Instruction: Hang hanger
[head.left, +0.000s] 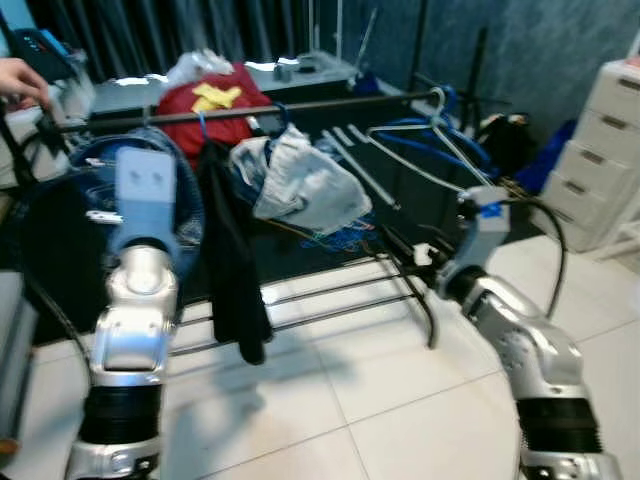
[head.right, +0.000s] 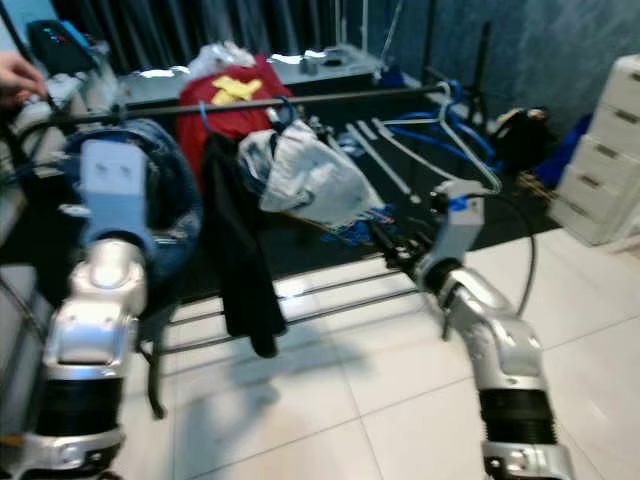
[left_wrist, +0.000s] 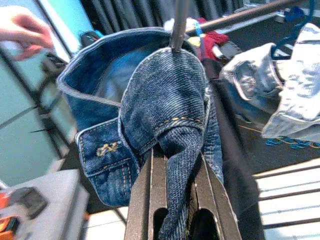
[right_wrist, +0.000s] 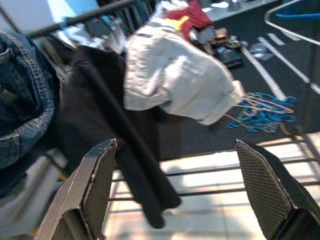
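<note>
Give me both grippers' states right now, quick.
Left gripper: shut on the blue jeans at the rack.
Right gripper: open, holding nothing, facing the black garment.

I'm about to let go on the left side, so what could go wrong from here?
1. The left tool is shut on the blue jeans; opening may let them drop, as they aren't on the rail yet.
2. The black garment hangs right beside them and could get dragged.
3. A person's hand is near the rail's end.
</note>
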